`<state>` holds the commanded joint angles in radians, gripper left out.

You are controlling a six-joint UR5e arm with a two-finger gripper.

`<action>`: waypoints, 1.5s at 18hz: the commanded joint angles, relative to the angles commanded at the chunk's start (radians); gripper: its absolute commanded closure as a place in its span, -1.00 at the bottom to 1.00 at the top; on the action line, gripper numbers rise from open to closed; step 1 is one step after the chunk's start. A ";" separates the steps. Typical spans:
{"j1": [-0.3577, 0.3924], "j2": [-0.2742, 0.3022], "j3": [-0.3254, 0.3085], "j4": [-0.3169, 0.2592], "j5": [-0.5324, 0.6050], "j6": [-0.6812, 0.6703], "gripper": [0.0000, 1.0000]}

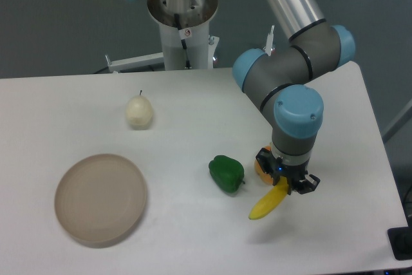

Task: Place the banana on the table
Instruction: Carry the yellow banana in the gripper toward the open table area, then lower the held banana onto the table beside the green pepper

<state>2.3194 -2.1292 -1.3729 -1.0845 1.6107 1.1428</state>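
The end effector [288, 187] is pinching the banana [269, 202] by its upper end, holding it still above the table [193, 236]; carrying it left toward the plate comes next.

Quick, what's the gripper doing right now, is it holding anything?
Gripper: closed on the banana, held at its upper end, well above the table.

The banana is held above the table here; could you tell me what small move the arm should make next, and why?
Probably move left toward the plate. The gripper holds the banana by its upper end, tilted, with its low tip above the table, right of the green pepper.
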 joint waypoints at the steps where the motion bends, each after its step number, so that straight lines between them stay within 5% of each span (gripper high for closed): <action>1: 0.000 0.002 0.002 0.000 0.000 0.000 0.58; 9: -0.034 -0.006 0.060 -0.077 0.002 -0.150 0.61; 17: -0.161 -0.037 0.060 -0.068 -0.015 -0.631 0.64; 21: -0.201 -0.084 0.068 -0.017 -0.014 -0.860 0.64; 27: -0.215 -0.112 0.051 -0.011 -0.009 -0.954 0.62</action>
<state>2.1047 -2.2411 -1.3223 -1.0953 1.6015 0.1887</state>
